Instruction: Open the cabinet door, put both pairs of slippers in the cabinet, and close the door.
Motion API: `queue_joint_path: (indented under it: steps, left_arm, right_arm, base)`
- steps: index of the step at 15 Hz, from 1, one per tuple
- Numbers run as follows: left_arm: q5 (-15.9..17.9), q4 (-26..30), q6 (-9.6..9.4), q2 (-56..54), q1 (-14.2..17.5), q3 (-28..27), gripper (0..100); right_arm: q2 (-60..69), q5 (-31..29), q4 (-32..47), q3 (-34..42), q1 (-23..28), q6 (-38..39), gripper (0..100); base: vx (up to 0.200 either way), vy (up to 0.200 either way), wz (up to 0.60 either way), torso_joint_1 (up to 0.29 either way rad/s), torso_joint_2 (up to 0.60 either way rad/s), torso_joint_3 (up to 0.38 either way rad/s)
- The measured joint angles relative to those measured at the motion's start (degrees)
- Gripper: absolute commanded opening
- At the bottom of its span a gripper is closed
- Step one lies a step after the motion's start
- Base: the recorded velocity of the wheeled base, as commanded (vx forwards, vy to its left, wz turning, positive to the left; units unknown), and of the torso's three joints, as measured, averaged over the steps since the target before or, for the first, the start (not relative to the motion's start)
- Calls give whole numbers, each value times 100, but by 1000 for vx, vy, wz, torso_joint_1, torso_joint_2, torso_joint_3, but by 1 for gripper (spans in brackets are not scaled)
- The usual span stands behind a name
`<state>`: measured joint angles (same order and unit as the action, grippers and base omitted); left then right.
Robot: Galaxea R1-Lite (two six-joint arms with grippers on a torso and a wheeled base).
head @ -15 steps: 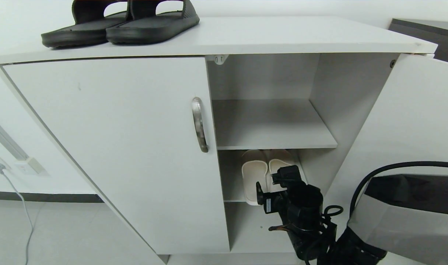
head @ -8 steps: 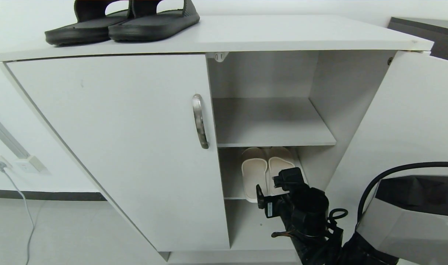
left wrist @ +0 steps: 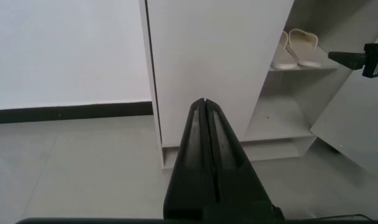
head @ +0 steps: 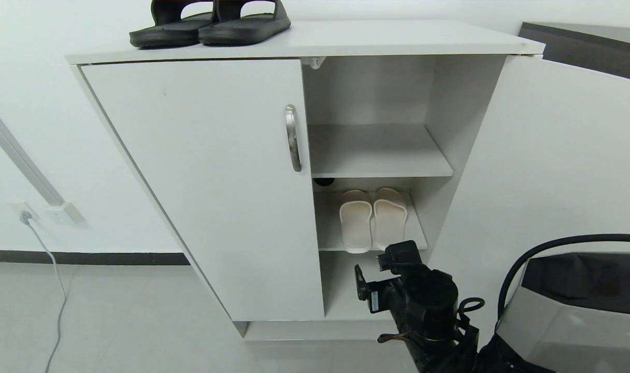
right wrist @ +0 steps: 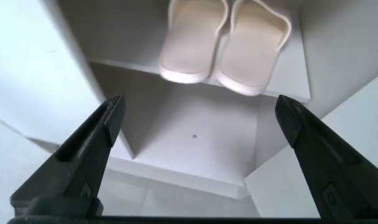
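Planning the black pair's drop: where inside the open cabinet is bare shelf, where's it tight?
Upper shelf, between the closed left door and the right wall: bare. Bottom compartment floor: bare, but the open right gripper hangs in front of it. Middle shelf: crowded, the white slippers take most of it, leaving narrow strips at either side.

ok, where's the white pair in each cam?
Head: white pair on the middle shelf, just beyond the right gripper.
Left wrist: pair on that shelf, past the closed door.
Right wrist: pair on that shelf, ahead of the open fingers.
Shared landmark: the shelf's front edge.
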<state>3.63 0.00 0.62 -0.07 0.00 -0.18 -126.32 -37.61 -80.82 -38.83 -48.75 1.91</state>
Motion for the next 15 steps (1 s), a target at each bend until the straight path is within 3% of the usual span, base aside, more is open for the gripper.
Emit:
queue_joint_path:
  steps: [11, 15]
  left_arm:
    - [2, 0, 6, 0, 0, 7, 0]
    - [4, 0, 4, 0, 0, 0, 0]
  right_arm:
    - [-267, 94, -310, 234, 13, 196, 100]
    - [-284, 88, -340, 243, 16, 189, 100]
  base:
    - [0, 0, 0, 0, 0, 0]
    - [0, 0, 0, 5, 2, 161]
